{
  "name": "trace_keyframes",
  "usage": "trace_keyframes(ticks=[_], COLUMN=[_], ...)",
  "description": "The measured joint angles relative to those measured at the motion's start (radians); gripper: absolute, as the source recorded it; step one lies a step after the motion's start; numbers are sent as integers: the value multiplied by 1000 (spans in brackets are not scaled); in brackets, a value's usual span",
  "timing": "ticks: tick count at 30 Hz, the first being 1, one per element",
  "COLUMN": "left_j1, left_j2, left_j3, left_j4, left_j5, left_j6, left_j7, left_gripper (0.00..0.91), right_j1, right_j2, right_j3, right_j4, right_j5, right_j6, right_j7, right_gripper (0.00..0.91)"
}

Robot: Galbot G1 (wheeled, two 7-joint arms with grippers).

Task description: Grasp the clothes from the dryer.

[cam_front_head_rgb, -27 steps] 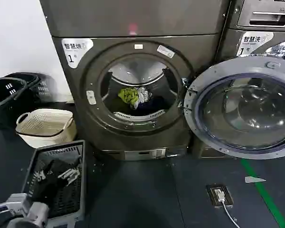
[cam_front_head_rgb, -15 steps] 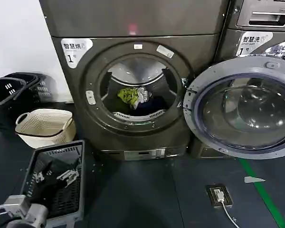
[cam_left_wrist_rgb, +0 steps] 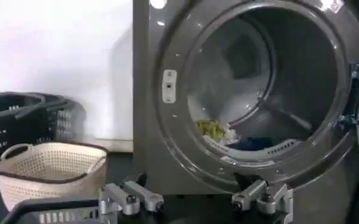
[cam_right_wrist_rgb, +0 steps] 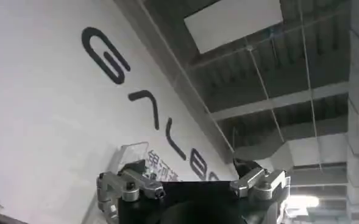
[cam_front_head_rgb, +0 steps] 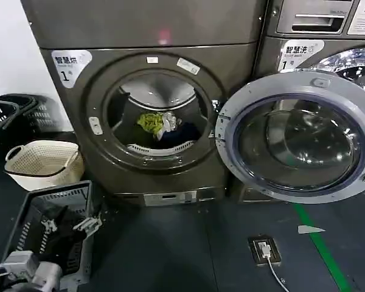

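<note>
The dryer stands ahead with its round door swung open to the right. Low in the steel drum lie the clothes, a small yellow-green, white and dark bundle. In the left wrist view, the clothes rest well beyond my left gripper, which is open with nothing between its fingers and held low, short of the dryer. My left arm shows at the bottom left of the head view. My right gripper is open, holds nothing and points up at a lettered wall and ceiling.
A grey mesh crate lies on the floor by my left arm. A cream basket and black baskets stand left of the dryer. A second machine stands to the right. A floor socket and green line mark the right.
The head view has swung right, so the dryer and baskets sit farther left in it and slightly larger. My left arm stays at the bottom left; the clothes have not moved.
</note>
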Motion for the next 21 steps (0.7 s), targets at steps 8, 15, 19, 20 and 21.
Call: trace_keyframes(ticks=[8, 15, 19, 20, 21], left_j1=[0, -1, 0, 1, 1], left_j2=[-2, -3, -3, -3, -3], left_j3=[0, 1, 1, 1, 2], left_j4=[0, 0, 2, 2, 2], left_j5=[2, 5, 7, 9, 12], left_j6=[0, 0, -6, -8, -10], left_j7=[3, 9, 14, 15, 16], left_gripper=[907, 907, 907, 907, 907], right_j1=[6, 7, 7, 7, 7], right_j2=[1, 3, 3, 3, 3], right_j3=[-6, -7, -8, -8, -9], right_j4=[0, 1, 1, 0, 0], right_j5=[1, 1, 1, 1, 1], right_j6=[1, 0, 0, 0, 0], right_j7=[-3, -7, -7, -7, -6], right_gripper=[907, 907, 907, 907, 907])
